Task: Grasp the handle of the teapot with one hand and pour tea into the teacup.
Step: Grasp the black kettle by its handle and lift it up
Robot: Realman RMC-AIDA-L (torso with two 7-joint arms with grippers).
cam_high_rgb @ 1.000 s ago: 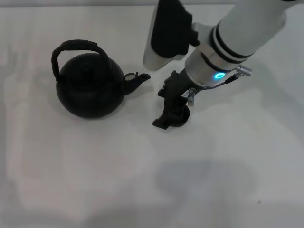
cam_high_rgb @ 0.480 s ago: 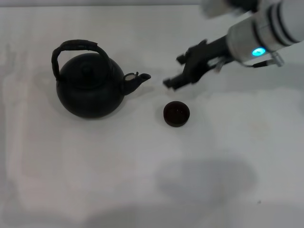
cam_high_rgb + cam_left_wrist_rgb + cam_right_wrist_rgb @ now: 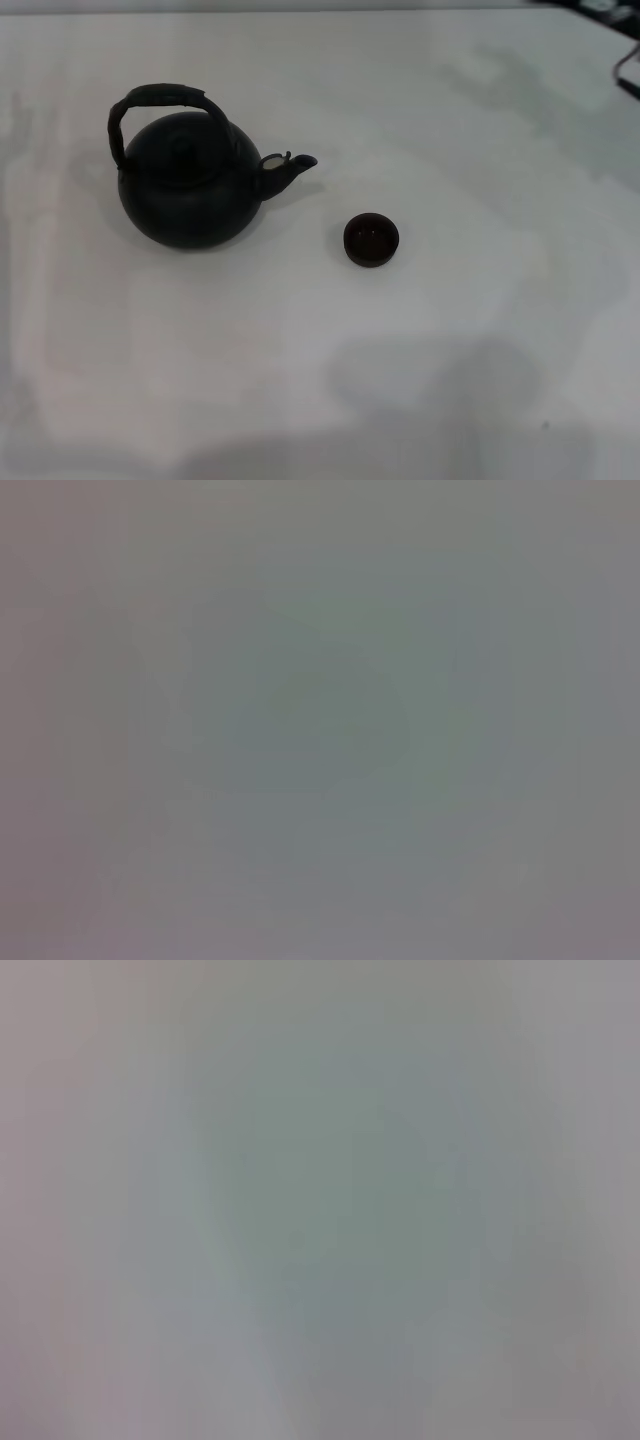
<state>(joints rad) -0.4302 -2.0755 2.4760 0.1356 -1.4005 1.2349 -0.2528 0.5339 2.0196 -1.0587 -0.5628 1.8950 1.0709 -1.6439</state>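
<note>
Now the right gripper has been withdrawn from above the teacup (image 3: 371, 239); only part of that gripper is seen, so the jaws cannot be judged. The teapot (image 3: 190, 180) stands untouched on the bench (image 3: 450, 350), spout toward the cup; its handle (image 3: 150, 100) is not yet grasped.

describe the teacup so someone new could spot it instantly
On the white table, find the big black teapot on the robot's left. Its spout points toward the teacup, standing apart. It is tiny, round, dark and handleless.
</note>
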